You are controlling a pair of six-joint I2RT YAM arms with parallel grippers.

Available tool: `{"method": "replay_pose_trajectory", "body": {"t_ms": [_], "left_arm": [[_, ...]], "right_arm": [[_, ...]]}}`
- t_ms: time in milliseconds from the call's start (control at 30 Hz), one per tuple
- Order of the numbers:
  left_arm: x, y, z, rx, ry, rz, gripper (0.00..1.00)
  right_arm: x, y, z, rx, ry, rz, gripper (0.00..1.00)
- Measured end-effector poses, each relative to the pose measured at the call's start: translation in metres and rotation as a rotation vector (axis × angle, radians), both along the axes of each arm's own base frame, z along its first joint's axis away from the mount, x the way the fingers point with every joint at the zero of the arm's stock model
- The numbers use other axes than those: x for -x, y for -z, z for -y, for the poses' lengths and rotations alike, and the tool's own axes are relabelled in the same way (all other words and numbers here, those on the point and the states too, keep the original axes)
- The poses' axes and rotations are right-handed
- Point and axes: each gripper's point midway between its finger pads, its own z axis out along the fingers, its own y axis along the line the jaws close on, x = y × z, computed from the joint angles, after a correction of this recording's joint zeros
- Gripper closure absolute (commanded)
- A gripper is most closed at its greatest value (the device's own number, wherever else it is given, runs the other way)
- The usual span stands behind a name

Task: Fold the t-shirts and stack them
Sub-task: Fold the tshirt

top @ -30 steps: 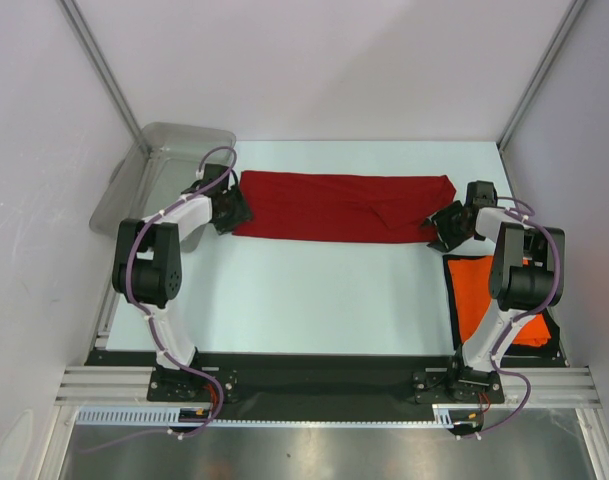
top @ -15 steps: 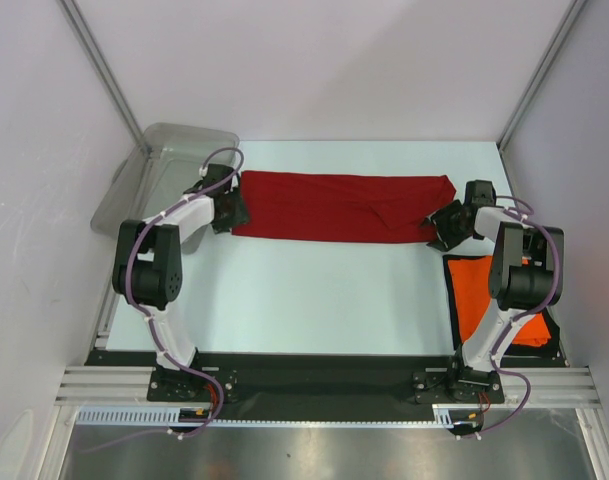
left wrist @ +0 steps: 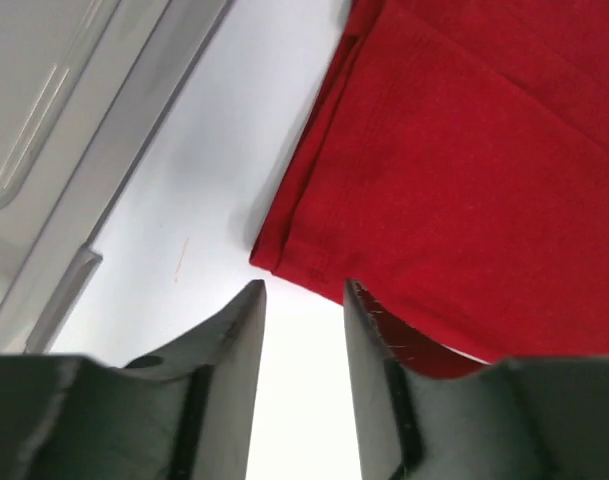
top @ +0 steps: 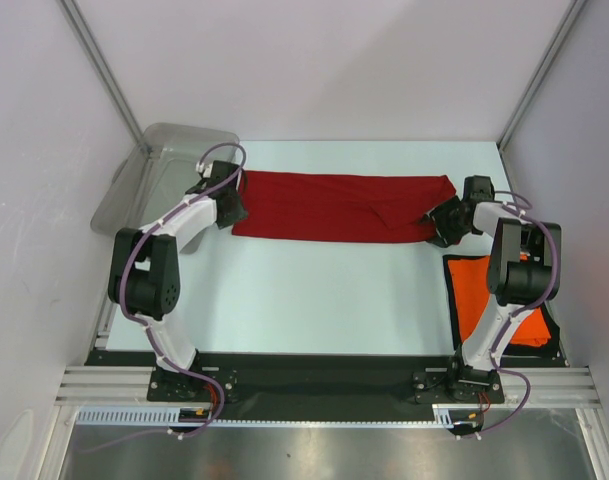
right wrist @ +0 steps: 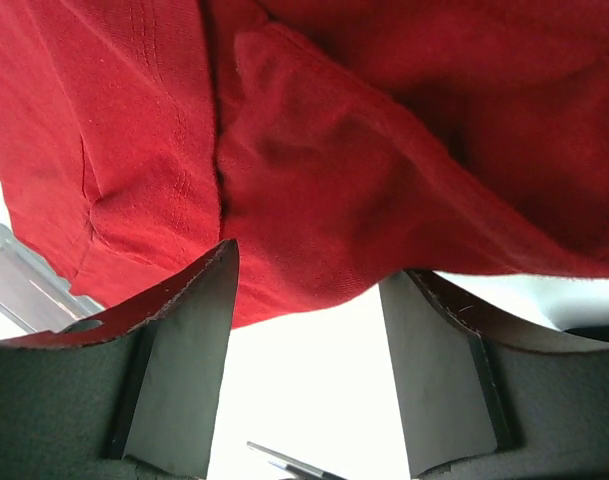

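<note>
The dark red t-shirt (top: pixel 339 207) lies folded into a long strip across the far half of the table. My left gripper (top: pixel 227 196) is at its left end. In the left wrist view that gripper (left wrist: pixel 302 292) is open, and the shirt's corner (left wrist: pixel 284 255) lies just ahead of its tips with nothing between the fingers. My right gripper (top: pixel 443 219) is at the strip's right end. In the right wrist view it (right wrist: pixel 309 270) stands open and the red cloth's edge (right wrist: pixel 304 200) dips to its fingertips. The orange t-shirt (top: pixel 476 295) lies flat at the near right, partly hidden by the right arm.
A translucent grey plastic tub (top: pixel 169 150) stands at the far left corner, close behind the left gripper; its rim (left wrist: pixel 114 150) fills the left side of the left wrist view. White walls enclose the table on three sides.
My left gripper has risen a little at the shirt's left end and its jaws have narrowed. My right gripper has stayed at the shirt's right end.
</note>
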Motion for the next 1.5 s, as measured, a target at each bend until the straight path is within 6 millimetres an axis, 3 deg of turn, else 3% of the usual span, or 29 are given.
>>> {"method": "replay_pose_trajectory", "body": {"t_ms": [67,133,200,567,1067,1167,1433,1500], "left_arm": [[0.004,0.002,0.002,0.03,-0.048,-0.013,0.59],[0.008,0.004,0.005,0.068,-0.099,-0.027,0.47],[0.01,0.005,0.008,0.103,-0.144,-0.037,0.43],[0.027,0.033,0.009,0.242,-0.34,-0.121,0.43],[0.014,0.038,0.002,0.257,-0.427,-0.102,0.43],[0.009,0.039,0.002,0.256,-0.427,-0.1,0.49],[0.004,0.043,-0.006,0.241,-0.411,-0.098,0.76],[0.004,0.044,-0.009,0.231,-0.401,-0.101,0.92]], "right_arm": [[-0.001,0.0,0.0,0.001,-0.006,0.0,0.37],[-0.001,0.0,0.0,0.0,-0.009,0.001,0.37],[-0.001,0.0,0.0,-0.002,-0.013,0.002,0.37],[0.003,0.0,0.003,-0.024,-0.021,0.016,0.37],[0.017,0.0,0.008,-0.008,-0.029,0.017,0.36],[0.017,0.0,0.009,-0.009,-0.025,0.015,0.36],[0.019,-0.002,0.015,0.001,0.008,0.006,0.29],[0.019,-0.001,0.017,0.008,0.016,0.001,0.31]]}}
